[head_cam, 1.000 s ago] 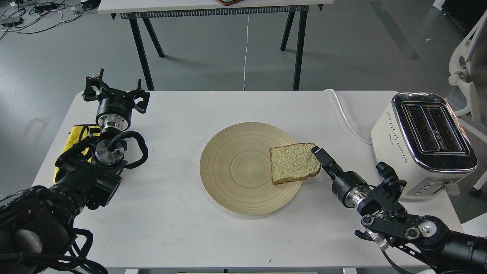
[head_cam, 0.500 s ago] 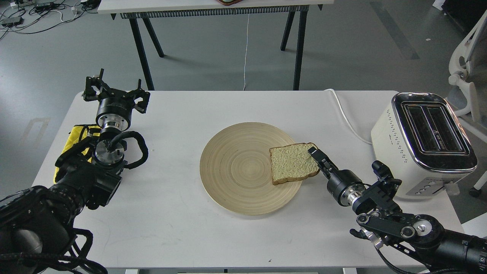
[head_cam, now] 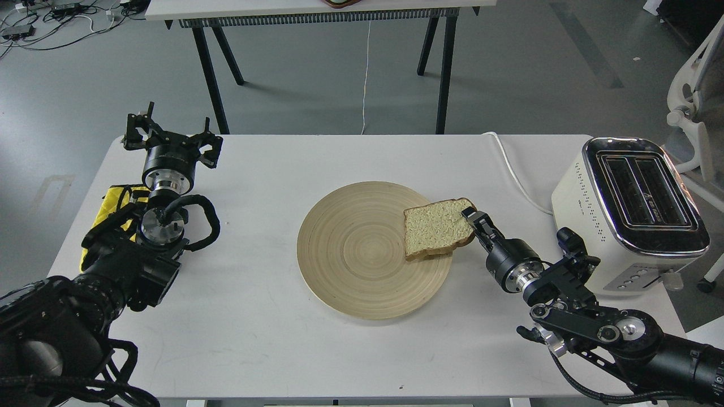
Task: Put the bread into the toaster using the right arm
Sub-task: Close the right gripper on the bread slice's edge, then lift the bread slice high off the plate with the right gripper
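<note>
The bread [head_cam: 435, 227], a pale speckled slice with a brown crust, hangs tilted just above the right edge of the round wooden plate [head_cam: 356, 254]. My right gripper [head_cam: 470, 219] is shut on the slice's right edge and holds it slightly lifted. The cream-white toaster [head_cam: 628, 209] with its chrome top and two empty slots stands at the table's right edge, right of the gripper. My left gripper [head_cam: 169, 138] is open and empty at the table's far left.
A yellow cloth [head_cam: 116, 198] lies under the left arm. The toaster's white cord [head_cam: 512, 167] runs across the table behind the bread. A black-legged table [head_cam: 317, 11] stands beyond, and a white chair [head_cam: 696, 102] at the right.
My right gripper has closed on the bread's right edge and lifted it, tilting it and shifting it slightly up off the plate. The left arm has not moved.
</note>
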